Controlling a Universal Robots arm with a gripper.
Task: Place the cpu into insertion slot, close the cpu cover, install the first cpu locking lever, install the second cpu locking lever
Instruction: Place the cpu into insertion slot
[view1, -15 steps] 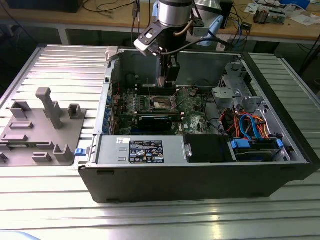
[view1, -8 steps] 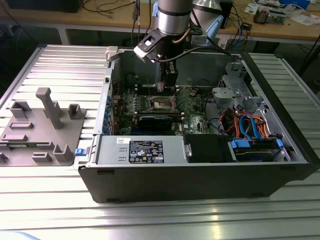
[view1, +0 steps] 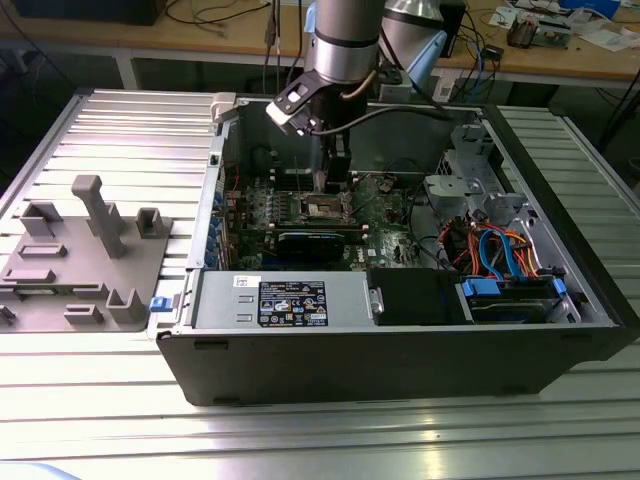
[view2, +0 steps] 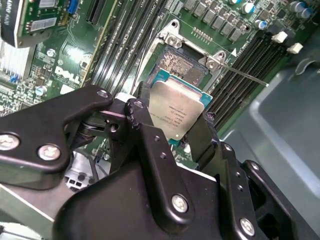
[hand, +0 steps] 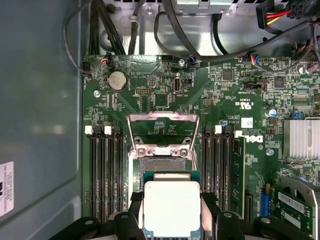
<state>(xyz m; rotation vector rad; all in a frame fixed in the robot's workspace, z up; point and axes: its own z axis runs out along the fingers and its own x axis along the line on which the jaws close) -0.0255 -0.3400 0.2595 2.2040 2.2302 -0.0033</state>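
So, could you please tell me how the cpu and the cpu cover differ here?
The cpu is a solid plate gripped in the tool; the cpu cover is a frame with a square cut-out, flipped open beside the insertion slot. The cpu has a green edge; the cpu cover has none. Both are silvery and squarish.

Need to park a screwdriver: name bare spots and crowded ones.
Bare: the ribbed table along the computer case front and beyond the grey fixture. Crowded: the insertion slot, flanked by memory slots, gripper holding the cpu over it.
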